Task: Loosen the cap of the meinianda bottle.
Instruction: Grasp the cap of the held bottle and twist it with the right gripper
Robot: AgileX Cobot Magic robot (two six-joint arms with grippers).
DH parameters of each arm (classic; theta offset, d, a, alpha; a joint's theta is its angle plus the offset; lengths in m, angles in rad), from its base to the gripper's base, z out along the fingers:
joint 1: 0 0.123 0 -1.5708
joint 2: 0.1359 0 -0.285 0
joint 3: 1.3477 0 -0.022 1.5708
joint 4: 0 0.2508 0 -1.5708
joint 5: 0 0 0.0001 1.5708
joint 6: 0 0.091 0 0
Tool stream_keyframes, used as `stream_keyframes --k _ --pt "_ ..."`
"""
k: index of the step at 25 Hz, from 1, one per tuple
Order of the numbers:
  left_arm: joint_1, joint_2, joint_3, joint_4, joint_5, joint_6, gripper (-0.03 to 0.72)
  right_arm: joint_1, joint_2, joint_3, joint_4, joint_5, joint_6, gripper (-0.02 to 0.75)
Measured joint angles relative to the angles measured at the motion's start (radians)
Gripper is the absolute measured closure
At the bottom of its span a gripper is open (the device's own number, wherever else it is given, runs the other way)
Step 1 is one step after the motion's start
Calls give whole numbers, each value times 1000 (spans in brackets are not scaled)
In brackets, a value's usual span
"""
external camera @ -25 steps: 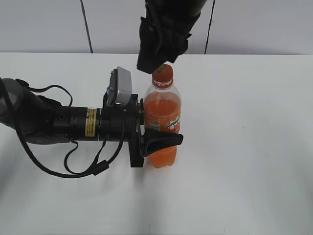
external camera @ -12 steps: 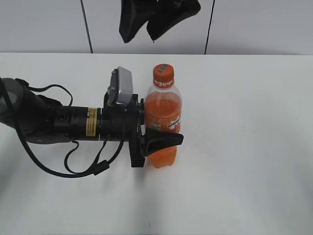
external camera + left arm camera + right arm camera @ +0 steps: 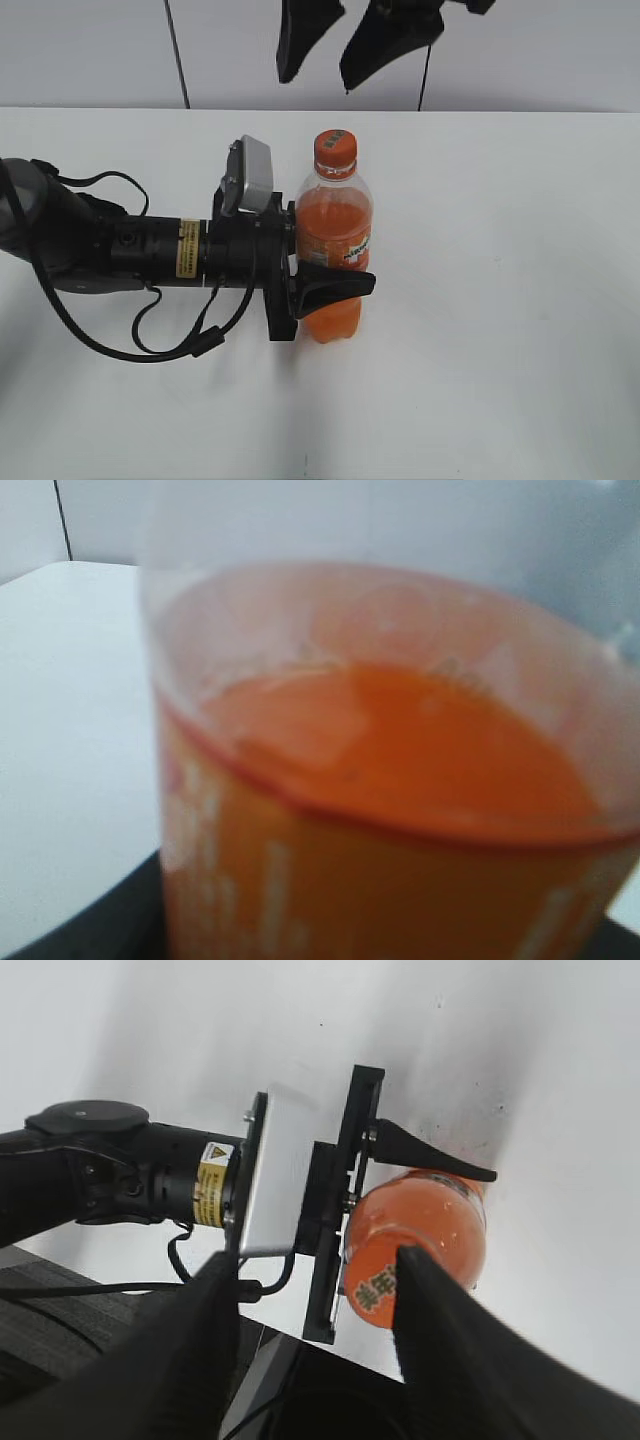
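The meinianda bottle stands upright on the white table, full of orange drink. Its orange cap sits on the neck with nothing touching it. My left gripper reaches in from the left and is shut on the bottle's waist; one black finger crosses the front. In the left wrist view the bottle fills the frame, blurred. My right gripper hangs open well above the cap, empty. From the right wrist view its fingers frame the bottle far below.
The left arm lies low across the table's left half, with its wrist camera and a looping cable. A pale panelled wall runs behind the table.
The right gripper has lifted off the cap, risen towards the top of the view and spread its fingers a little. The bottle and left gripper have not moved.
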Motion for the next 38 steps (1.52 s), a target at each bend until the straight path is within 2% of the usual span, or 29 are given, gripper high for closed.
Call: stream_keyframes --k 13,38 --pt "0 0 -1 0 0 0 273 0 0 87 -45 -1 12 363" --pt "0 0 -1 -2 3 0 273 0 54 87 -37 -1 31 378"
